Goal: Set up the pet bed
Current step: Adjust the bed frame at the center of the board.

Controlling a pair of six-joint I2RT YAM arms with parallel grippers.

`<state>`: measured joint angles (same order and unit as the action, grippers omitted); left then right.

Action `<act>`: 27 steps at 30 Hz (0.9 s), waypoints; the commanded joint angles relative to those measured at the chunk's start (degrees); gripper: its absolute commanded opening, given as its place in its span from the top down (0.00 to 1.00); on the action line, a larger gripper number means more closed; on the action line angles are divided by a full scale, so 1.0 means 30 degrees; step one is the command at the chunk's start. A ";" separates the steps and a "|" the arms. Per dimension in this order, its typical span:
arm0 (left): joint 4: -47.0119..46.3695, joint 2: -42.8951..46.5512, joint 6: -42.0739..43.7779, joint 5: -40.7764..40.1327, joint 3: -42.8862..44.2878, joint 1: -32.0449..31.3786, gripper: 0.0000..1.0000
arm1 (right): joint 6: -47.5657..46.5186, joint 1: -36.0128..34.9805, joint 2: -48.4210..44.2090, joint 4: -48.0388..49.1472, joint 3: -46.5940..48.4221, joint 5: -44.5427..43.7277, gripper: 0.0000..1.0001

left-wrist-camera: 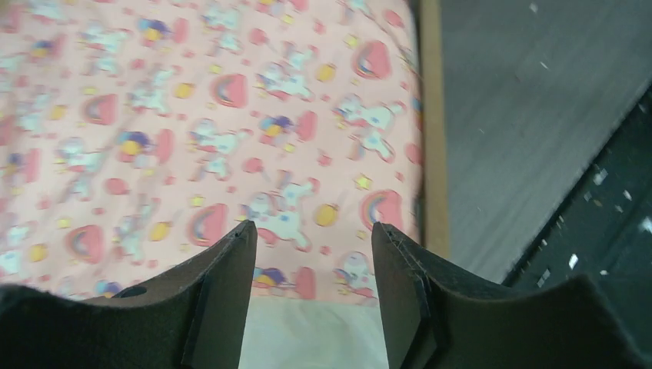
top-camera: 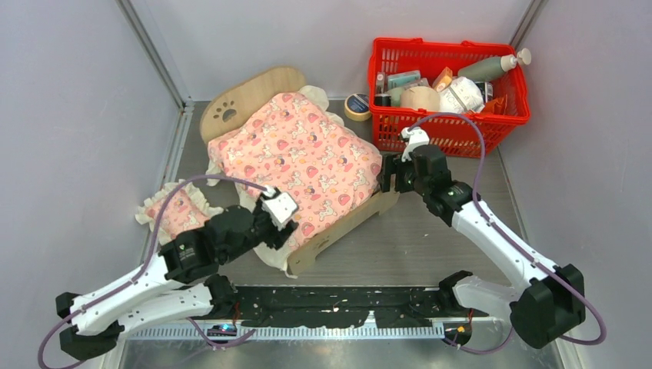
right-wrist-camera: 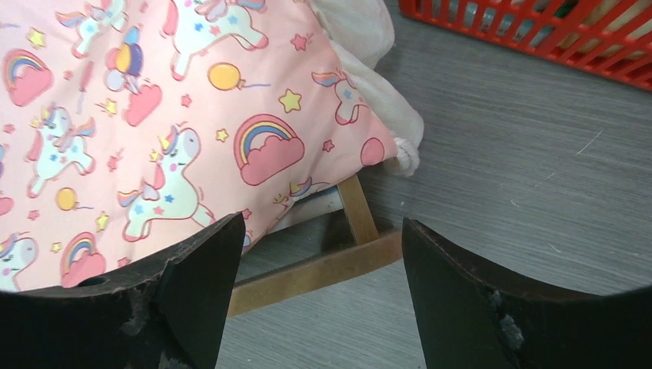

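Surface: grey table with pale walls on three sides.
Pet bed: a light wooden pet bed sits left of the table's middle and is set at a slant. Its arched headboard with the paw cutout is toward the far left, and its foot end points to the near middle.
Blanket: a pink unicorn-print blanket with a cream frill lies spread over the bed and hides most of the top. The frill spills over the sides.
Pillow: a small pink frilled pillow lies on the table just left of the bed, apart from it.
Basket: a red basket full of bottles and packets stands at the far right, near the bed's right side. A roll of tape sits between them.
Left gripper: the left gripper hangs over the foot end of the blanket, close to the wooden foot rail. Its fingers are apart with nothing between them.
Right gripper: the right gripper is at the bed's right foot corner, above the frame's lower rail and bare table. Its fingers are spread wide and hold nothing.
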<state>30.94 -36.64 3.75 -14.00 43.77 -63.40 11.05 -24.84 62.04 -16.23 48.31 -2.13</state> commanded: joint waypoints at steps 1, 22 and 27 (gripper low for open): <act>0.1290 -0.1030 0.0675 -0.1950 0.3009 0.2014 0.39 | -0.0576 0.0073 0.1094 -0.0511 0.0797 0.0247 0.20; -0.0730 -1.6150 -0.2405 0.0161 1.3412 1.9824 0.67 | 0.0056 0.0070 -0.3157 -0.4528 0.0553 -0.5576 0.23; -0.0689 -2.0421 -0.2216 -0.0168 1.6953 2.0795 0.78 | -0.0957 0.0077 -0.2986 -0.2512 -0.0395 -0.7958 0.26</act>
<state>31.59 -92.49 -2.55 -14.94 87.79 -3.18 10.48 -24.64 52.75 -28.69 48.62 -17.15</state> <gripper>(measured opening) 0.256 0.758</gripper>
